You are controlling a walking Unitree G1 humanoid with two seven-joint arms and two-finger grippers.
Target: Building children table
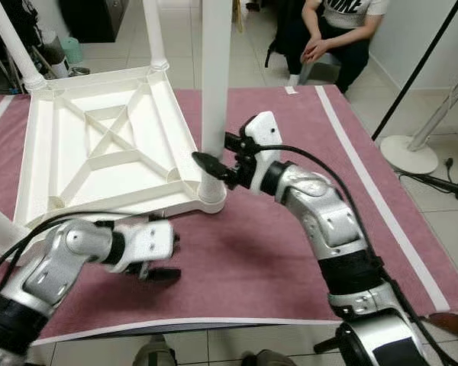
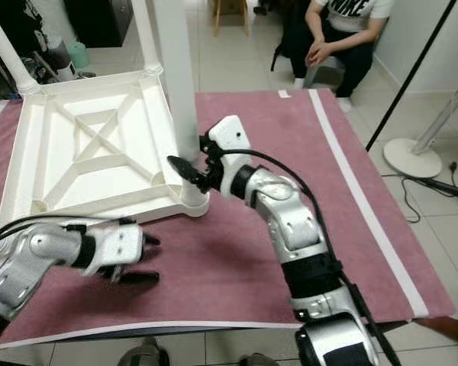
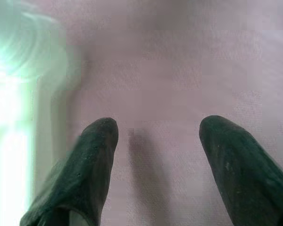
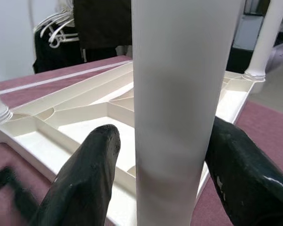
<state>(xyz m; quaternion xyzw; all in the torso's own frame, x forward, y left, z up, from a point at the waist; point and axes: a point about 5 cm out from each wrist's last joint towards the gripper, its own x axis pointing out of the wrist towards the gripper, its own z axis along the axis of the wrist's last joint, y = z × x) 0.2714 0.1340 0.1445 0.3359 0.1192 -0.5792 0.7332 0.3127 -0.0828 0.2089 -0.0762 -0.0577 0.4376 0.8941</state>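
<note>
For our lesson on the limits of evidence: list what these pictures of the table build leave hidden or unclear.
- Tops of the white legs: cut off by the upper edge, eye views.
- Whether the right gripper touches that leg: fingers flank it, contact unclear.
- Tabletop corner nearest the left gripper: hidden by the arm.
- Left wrist view: one side blurred by glare.

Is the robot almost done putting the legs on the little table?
Getting close. The white tabletop lies upside down on the pink cloth, with two far legs already standing in their corners. The right gripper has its fingers around the near-right leg, which sits in its socket. The left gripper hovers open over the cloth. The near-left corner has a leg standing in it too.
</note>
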